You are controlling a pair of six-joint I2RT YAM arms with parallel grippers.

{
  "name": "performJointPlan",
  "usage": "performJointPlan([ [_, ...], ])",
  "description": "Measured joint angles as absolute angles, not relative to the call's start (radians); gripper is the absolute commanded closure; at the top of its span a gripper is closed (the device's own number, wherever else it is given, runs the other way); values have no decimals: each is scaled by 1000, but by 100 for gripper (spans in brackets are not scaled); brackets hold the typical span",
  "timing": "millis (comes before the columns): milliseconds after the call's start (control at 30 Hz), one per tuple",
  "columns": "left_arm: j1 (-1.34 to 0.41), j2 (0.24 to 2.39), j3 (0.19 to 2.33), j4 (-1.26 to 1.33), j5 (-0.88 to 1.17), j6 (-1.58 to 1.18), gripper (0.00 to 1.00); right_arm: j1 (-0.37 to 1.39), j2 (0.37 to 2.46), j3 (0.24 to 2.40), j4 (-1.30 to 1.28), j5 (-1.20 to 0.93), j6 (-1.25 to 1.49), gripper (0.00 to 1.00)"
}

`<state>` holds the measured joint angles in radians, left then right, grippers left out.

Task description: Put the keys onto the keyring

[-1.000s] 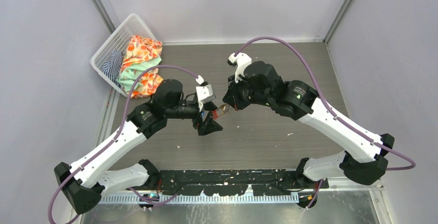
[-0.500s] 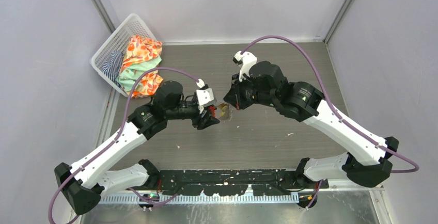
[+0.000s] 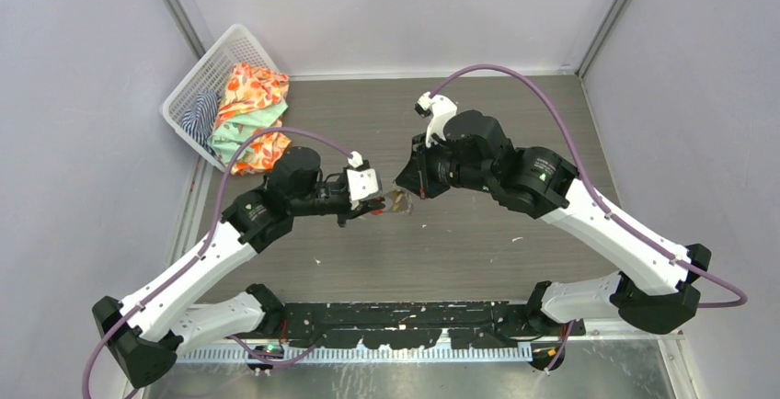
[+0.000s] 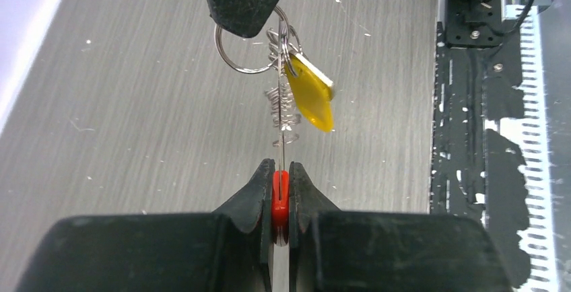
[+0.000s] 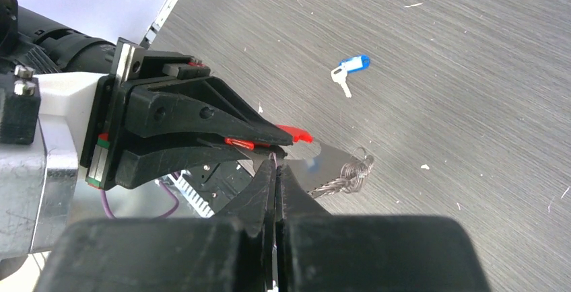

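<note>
No text, label, brand, number or sign was readable in any view. A tiny green mark on the right arm (image 3: 541, 176) was too small to make out.
</note>
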<state>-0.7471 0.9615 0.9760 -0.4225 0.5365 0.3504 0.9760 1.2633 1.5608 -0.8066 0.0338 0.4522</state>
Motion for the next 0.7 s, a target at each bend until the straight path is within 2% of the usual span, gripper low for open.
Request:
performJointPlan([
  [267,-756,957,975,-428,467,454,100,972,1274,1564,-825,12,467,97],
  [467,-759,961,975,-413,398,444,100,958,1283,1578,-859,5,470,56],
  [700,-759,984,989,-402,351,342,100,956,1220,1496,-798,49,442,49],
])
